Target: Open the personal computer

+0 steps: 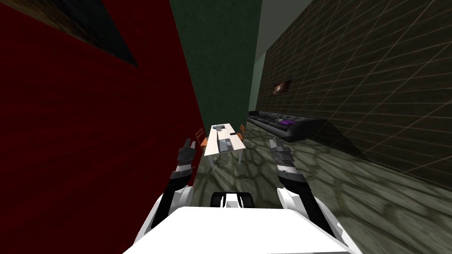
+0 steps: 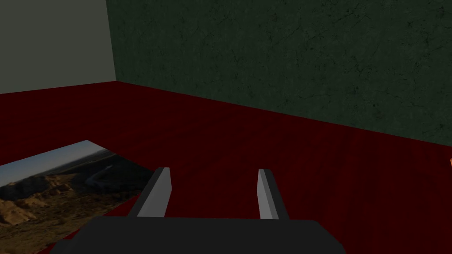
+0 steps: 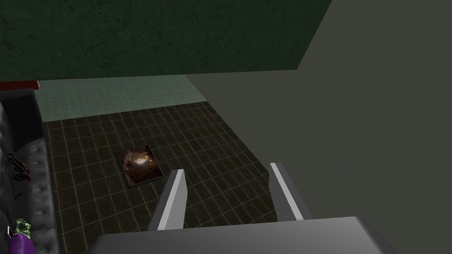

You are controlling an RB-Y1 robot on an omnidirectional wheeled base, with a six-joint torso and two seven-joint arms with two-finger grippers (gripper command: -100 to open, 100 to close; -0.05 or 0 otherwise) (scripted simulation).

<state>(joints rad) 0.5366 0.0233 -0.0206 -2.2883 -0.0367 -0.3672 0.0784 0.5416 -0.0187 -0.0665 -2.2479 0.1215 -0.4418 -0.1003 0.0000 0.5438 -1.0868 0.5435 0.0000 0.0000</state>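
Far ahead down a narrow room stands a long white table [image 1: 212, 145]. A flat grey thing that looks like the computer [image 1: 226, 144] lies on its near half, too small to tell whether its lid is up. A second grey thing [image 1: 218, 128] lies at the far end. My left gripper [image 1: 189, 142] is raised in front of me, well short of the table, and its fingers [image 2: 160, 189] stand open with nothing between them. My right gripper [image 1: 273, 141] is held at the same height, its fingers [image 3: 174, 198] open and bare too.
Orange chairs [image 1: 201, 136] [image 1: 241, 130] flank the table. A dark sofa [image 1: 282, 124] with a purple thing [image 1: 288, 121] on it lines the right wall. A red wall [image 1: 88, 132] runs close along my left. Stone-patterned floor [image 1: 247, 167] stretches between me and the table.
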